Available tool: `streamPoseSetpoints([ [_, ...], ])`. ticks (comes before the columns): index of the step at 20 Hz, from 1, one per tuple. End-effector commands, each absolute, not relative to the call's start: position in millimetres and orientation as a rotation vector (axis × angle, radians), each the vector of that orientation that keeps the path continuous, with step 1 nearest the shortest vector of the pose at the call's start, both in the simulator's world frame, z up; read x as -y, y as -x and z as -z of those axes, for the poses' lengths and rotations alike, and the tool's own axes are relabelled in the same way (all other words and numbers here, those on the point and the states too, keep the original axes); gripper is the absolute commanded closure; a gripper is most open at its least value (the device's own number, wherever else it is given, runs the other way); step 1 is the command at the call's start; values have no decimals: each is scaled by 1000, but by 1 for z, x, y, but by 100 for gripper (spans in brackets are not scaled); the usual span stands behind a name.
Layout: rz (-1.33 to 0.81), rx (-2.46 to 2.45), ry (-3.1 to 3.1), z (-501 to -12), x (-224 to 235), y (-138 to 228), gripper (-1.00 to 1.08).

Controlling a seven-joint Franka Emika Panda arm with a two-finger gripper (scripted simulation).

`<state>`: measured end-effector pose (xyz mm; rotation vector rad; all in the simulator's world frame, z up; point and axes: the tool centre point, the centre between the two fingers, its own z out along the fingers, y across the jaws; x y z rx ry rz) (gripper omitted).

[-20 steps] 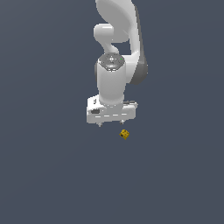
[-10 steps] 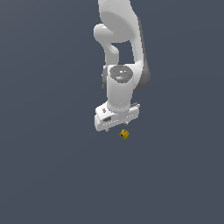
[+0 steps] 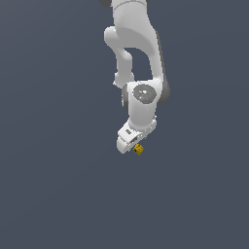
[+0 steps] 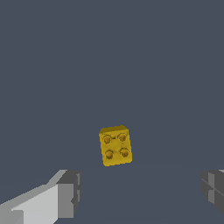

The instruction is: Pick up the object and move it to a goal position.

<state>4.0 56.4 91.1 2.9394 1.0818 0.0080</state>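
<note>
in the exterior view, white arm [image 3: 138, 58] reaching down from twelve o'clock, white gripper [image 3: 130, 146] low over the plain grey floor [image 3: 53, 185]. tiny yellow-gold cube [image 3: 139, 150] lying on that floor just at the gripper's four o'clock, very close. in the wrist view, cube [image 4: 115, 145] with four studs up, ahead of two grey fingertips [image 4: 70, 192] spread wide apart, gripping nothing.

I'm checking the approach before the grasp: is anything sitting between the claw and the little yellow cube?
Nothing visible is. In the wrist view the yellow cube lies alone on the bare grey surface, apart from both open claw fingers. In the exterior view the claw is right beside the cube, with no other object near.
</note>
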Motion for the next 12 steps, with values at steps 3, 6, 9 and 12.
streamPoseSetpoints([
  [3,-3,-1214,-2893,-80,-66,0,-92],
  [6,-1,-1267,-2873,-75,-70,2,-92],
  [9,0,-1296,-2862,-73,-73,3,-92],
  [12,1,-1293,-2863,-73,-73,3,-92],
])
